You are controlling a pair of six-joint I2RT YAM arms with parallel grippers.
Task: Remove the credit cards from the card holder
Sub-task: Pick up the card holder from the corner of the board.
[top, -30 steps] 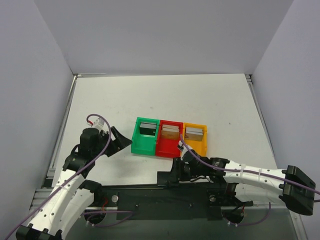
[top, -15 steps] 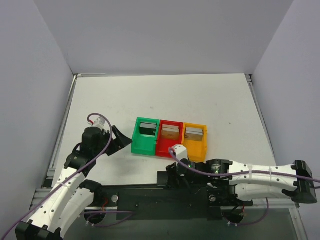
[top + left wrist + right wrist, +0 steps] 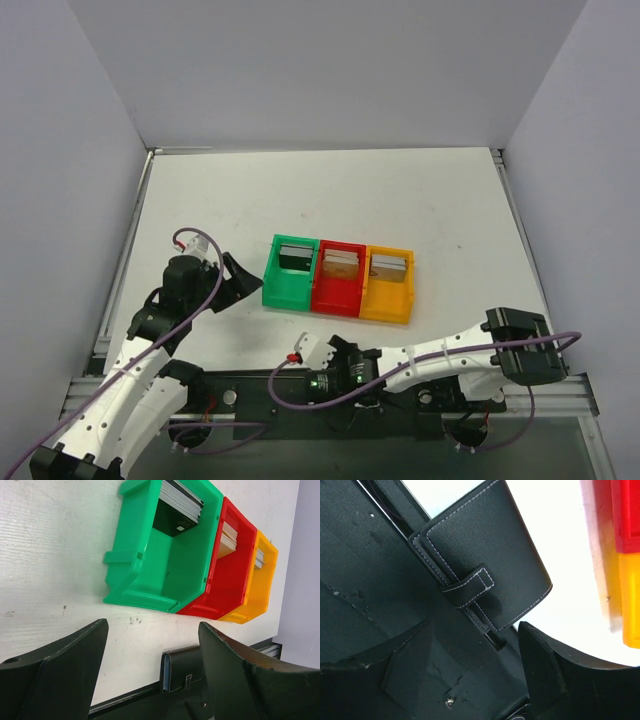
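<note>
The card holder is a row of green (image 3: 291, 275), red (image 3: 337, 285) and orange (image 3: 388, 290) boxes at the table's middle. Each box holds a stack of credit cards: dark in green (image 3: 181, 502), tan in red (image 3: 341, 263), grey in orange (image 3: 389, 266). My left gripper (image 3: 152, 625) is open and empty, just left of the green box (image 3: 165, 555), also seen from above (image 3: 232, 278). My right gripper (image 3: 475, 625) is open and empty, low over the black base plate. A shut black leather wallet (image 3: 480, 570) with a strap lies just ahead of its jaws.
The wallet also shows in the left wrist view (image 3: 185, 667), at the table's near edge, a pale blue edge in its side. The black base plate (image 3: 250, 395) runs along the front. Grey walls close the table (image 3: 330, 195) at left, back and right.
My right gripper has turned well round, staying low near the base plate. The left arm has barely moved.
</note>
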